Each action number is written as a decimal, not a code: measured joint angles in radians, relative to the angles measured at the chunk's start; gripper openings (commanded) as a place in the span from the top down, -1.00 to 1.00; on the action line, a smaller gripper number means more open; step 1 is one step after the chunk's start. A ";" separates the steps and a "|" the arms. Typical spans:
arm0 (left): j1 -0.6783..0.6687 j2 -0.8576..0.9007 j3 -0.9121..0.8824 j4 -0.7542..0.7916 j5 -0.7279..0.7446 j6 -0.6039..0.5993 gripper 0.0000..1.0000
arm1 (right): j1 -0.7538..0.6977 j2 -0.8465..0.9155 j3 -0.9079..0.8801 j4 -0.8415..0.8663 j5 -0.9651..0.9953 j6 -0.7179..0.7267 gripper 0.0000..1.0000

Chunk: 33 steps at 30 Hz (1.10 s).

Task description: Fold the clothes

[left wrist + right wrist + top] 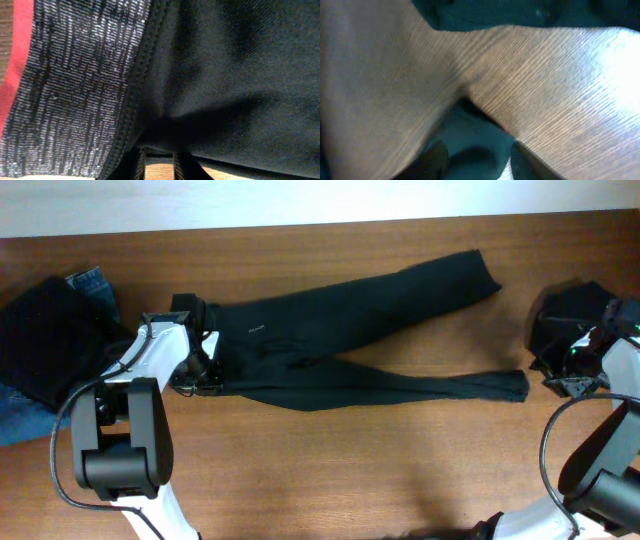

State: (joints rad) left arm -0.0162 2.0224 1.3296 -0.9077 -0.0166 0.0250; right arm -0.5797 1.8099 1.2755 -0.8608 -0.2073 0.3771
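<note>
The black trousers [350, 305] lie spread on the wooden table, with the waistband at the left and the two legs splayed out to the right. My left gripper [205, 368] is at the waistband and part open at its edge. In the left wrist view the grey waistband [75, 85] with red trim [17, 60] and the black trouser fabric [235, 75] bunch over my fingertips [157, 167]. My right gripper [572, 378] sits just right of the lower leg's end [510, 385], jaws apart. The right wrist view is blurred, with dark cloth [480, 145] between the fingers [480, 165].
A black garment [45, 340] lies on blue denim jeans [95, 285] at the far left. A dark bundle [565, 315] sits at the far right beside my right arm. The table's back edge runs along the top [300, 225].
</note>
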 measured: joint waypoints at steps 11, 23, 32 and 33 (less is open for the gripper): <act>0.000 0.000 0.000 0.000 0.000 0.000 0.62 | 0.000 0.076 0.000 -0.160 0.027 -0.067 0.03; 0.000 0.000 0.000 0.000 0.000 0.000 0.62 | 0.002 0.076 -0.023 -0.277 0.058 -0.183 0.30; 0.000 0.000 0.000 0.000 0.000 0.000 0.61 | 0.066 0.076 -0.096 -0.034 0.077 -0.279 0.15; 0.000 0.000 0.000 0.000 0.000 0.000 0.61 | 0.084 0.076 -0.100 -0.026 0.077 -0.302 0.14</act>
State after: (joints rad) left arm -0.0162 2.0224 1.3296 -0.9081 -0.0166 0.0250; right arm -0.4953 1.8862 1.1755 -0.8871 -0.1299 0.0753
